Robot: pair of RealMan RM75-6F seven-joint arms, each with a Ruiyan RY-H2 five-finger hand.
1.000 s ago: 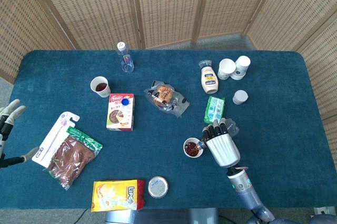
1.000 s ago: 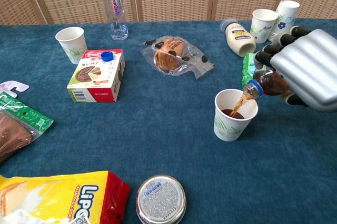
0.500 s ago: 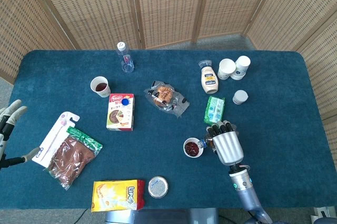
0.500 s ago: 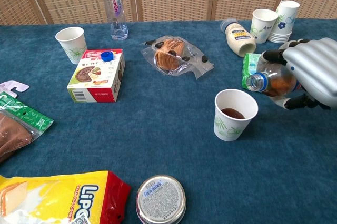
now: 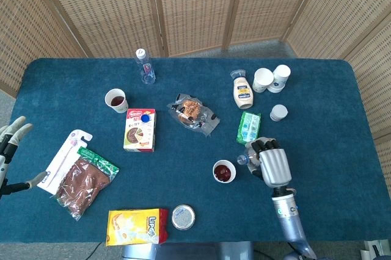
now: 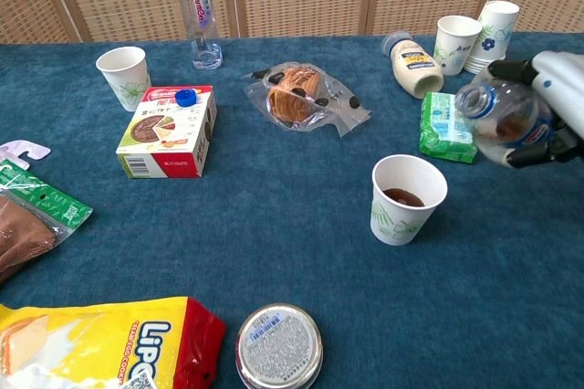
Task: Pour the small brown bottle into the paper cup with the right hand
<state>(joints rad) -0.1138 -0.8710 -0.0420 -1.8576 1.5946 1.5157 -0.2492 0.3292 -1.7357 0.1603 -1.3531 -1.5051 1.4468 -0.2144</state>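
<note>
The small clear-plastic bottle of brown liquid (image 6: 500,120) sat tilted at the right edge of the chest view, gripped by the ribbed silver right hand (image 5: 273,161), its open mouth off to the right of the white paper cup (image 6: 407,198) with a green leaf print. Dark liquid lay in that cup, so the pour looked largely done; setting the bottle down seemingly remained. The pale left hand (image 5: 12,133) hung open at the left edge above the napped blue cloth of the table (image 5: 330,101).

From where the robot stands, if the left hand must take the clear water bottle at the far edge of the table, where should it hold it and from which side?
Grip the water bottle around its middle body, below the white cap, coming from the side. It stands upright and is slim and round, so fingers can probably wrap it. The left side looks freer; the paper cup and red box stand nearer the robot.
</note>
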